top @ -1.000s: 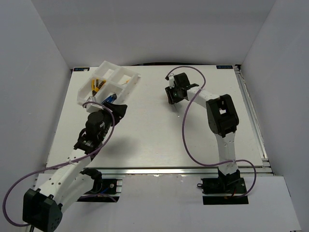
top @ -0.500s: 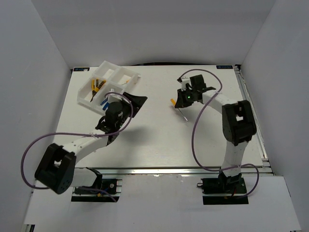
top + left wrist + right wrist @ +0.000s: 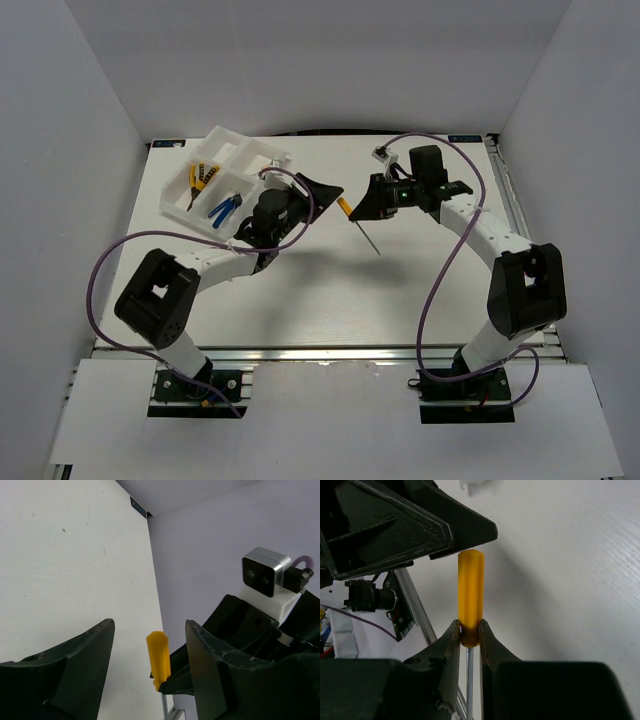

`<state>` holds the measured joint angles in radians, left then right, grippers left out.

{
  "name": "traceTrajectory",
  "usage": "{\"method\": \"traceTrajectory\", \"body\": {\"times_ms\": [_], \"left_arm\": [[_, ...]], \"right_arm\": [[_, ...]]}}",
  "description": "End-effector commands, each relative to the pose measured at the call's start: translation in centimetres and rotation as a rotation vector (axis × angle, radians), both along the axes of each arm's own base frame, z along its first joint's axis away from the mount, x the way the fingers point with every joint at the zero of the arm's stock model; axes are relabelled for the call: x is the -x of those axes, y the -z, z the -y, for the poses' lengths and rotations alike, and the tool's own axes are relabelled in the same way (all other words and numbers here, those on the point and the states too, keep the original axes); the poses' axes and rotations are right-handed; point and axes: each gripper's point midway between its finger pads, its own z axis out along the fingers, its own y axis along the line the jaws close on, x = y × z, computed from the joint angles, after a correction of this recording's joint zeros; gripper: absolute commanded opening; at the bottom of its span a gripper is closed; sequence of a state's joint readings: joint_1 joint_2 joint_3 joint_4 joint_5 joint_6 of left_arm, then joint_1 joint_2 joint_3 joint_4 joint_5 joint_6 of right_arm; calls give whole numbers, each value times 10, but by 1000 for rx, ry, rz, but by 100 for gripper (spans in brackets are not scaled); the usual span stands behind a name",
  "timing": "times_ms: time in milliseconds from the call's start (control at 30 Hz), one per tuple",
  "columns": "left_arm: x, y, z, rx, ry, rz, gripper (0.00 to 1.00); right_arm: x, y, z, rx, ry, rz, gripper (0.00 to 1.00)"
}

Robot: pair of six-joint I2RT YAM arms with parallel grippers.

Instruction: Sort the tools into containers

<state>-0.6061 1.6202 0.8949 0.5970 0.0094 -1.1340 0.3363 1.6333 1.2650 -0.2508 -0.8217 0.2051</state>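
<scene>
My right gripper (image 3: 360,210) is shut on a screwdriver and holds it above the middle of the table. Its orange-yellow handle (image 3: 345,207) points left and its thin shaft (image 3: 369,238) hangs toward me. In the right wrist view the jaws (image 3: 469,630) pinch the base of the handle (image 3: 470,592). My left gripper (image 3: 328,191) is open, just left of the handle's end. In the left wrist view the handle (image 3: 158,657) shows between my open fingers (image 3: 149,630), untouched. The white divided tray (image 3: 262,153) at the back left holds yellow-black pliers (image 3: 203,177) and blue pliers (image 3: 224,206).
White walls close in the table at the back and on both sides. Purple cables loop from both arms over the table. The aluminium rail (image 3: 320,345) runs along the near edge.
My left arm has swung right from the tray to the table's middle. My right gripper has risen with the screwdriver, bringing its handle up to the left gripper.
</scene>
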Motion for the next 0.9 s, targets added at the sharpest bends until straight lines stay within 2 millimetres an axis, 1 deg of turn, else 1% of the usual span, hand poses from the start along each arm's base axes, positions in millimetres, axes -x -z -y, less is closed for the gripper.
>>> {"method": "traceTrajectory", "body": {"times_ms": [0, 67, 167, 267, 333, 367, 433, 500, 567, 600, 633, 667, 700, 733, 767, 800, 833, 867], "left_arm": [[5, -29, 16, 46, 64, 73, 65], [9, -30, 21, 61, 89, 77, 62], [13, -26, 26, 60, 112, 68, 59], [15, -20, 31, 60, 140, 51, 52], [16, -15, 35, 61, 154, 42, 51], [17, -16, 37, 63, 160, 41, 49], [16, -14, 40, 64, 170, 37, 43], [15, -18, 44, 76, 184, 41, 38], [14, -16, 47, 74, 195, 34, 32], [14, -18, 49, 70, 204, 38, 22], [13, -18, 50, 60, 207, 39, 15], [10, -10, 48, 13, 203, 27, 9], [6, -12, 47, -17, 197, 30, 2], [0, -12, 44, -48, 186, 27, 0], [-8, 1, 33, -125, 165, -3, 0], [-17, -5, 25, -165, 143, 3, 0], [-28, -9, 15, -201, 110, 8, 0], [-40, 3, -6, -304, 74, -20, 0]], "right_arm": [[5, -13, -6, -55, -12, -32, 0], [3, -16, -7, -64, -12, -30, 0], [2, -19, -9, -74, -14, -22, 0], [-2, -18, -10, -74, -7, -17, 0], [-6, -14, -11, -68, 0, -18, 0], [-7, -12, -11, -66, 3, -22, 0], [-11, -7, -12, -56, 11, -23, 0], [-16, -1, -12, -43, 20, -11, 0], [-21, 1, -11, -34, 23, 5, 0], [-22, 2, -11, -30, 18, 15, 0], [-23, 2, -12, -27, 10, 26, 9], [-22, 4, -11, -18, 4, 26, 20], [-21, 5, -11, -16, -12, 29, 30], [-20, 5, -11, -13, -30, 50, 63], [-19, 4, -10, -5, -42, 58, 85], [-18, 4, -9, -1, -56, 65, 89], [-18, 3, -7, 7, -66, 82, 89], [-20, 3, -2, 18, -70, 111, 90]]}}
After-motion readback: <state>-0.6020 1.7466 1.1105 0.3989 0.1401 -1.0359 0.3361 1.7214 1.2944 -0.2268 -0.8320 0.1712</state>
